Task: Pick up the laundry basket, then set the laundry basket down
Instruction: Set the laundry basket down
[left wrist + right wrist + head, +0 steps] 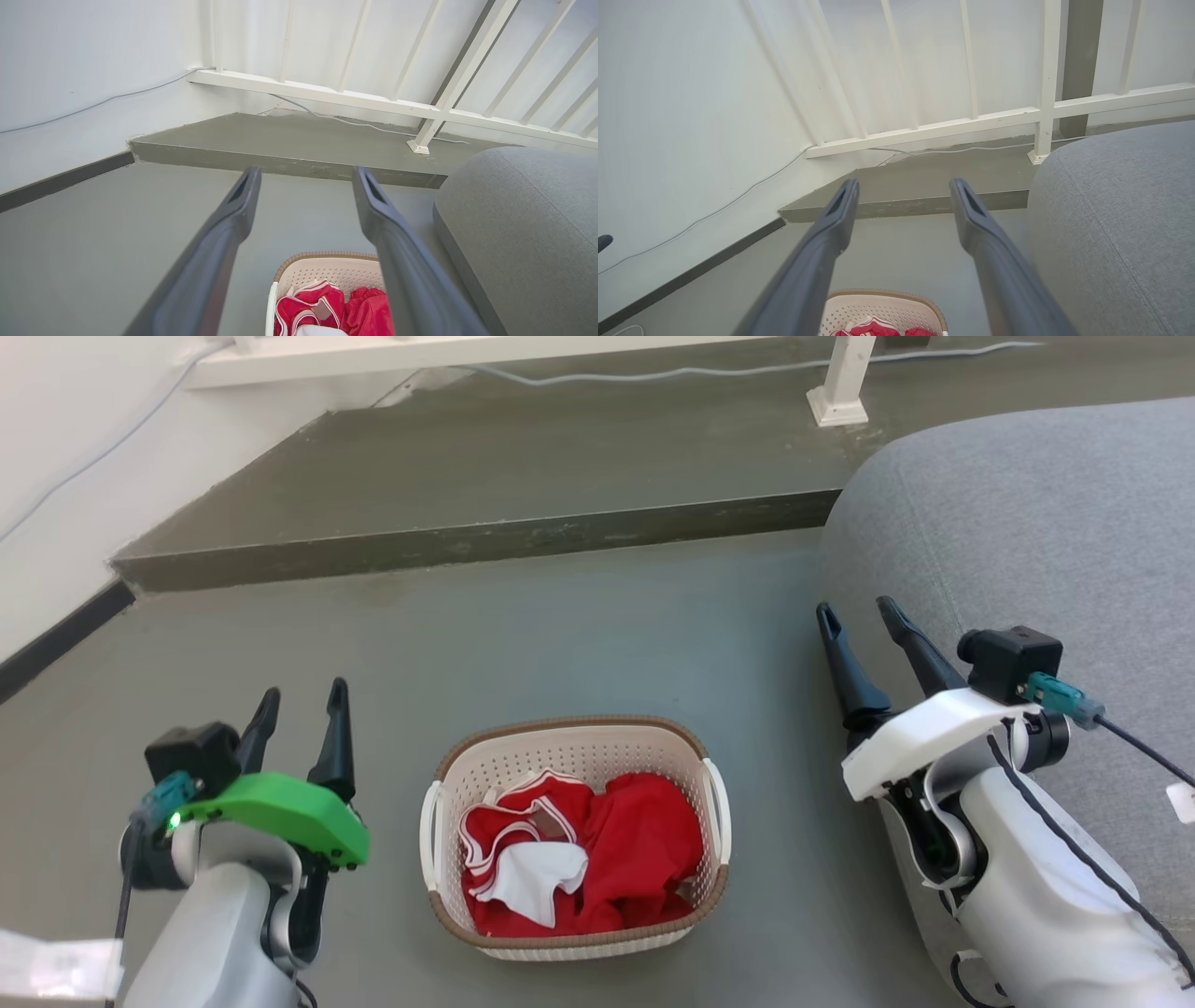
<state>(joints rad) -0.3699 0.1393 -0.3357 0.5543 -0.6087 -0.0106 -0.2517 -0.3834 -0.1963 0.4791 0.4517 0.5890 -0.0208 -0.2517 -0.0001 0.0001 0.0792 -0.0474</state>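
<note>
The laundry basket (523, 761) stands on the grey floor between my arms, cream and perforated with a brown rim, white side handles and red-and-white clothes inside. Its far end shows low in the left wrist view as the laundry basket (327, 273) and in the right wrist view as the laundry basket (882, 308). My left gripper (303, 698) is open to the basket's left, apart from it, with nothing between its fingers. Off to the basket's right, my right gripper (859, 611) is open and empty beside the sofa.
A grey sofa (1027, 523) fills the right side, close to my right arm. A raised concrete step (485, 537) crosses the floor ahead, with a white railing post (840, 392) and a cable on it. A white wall runs along the left.
</note>
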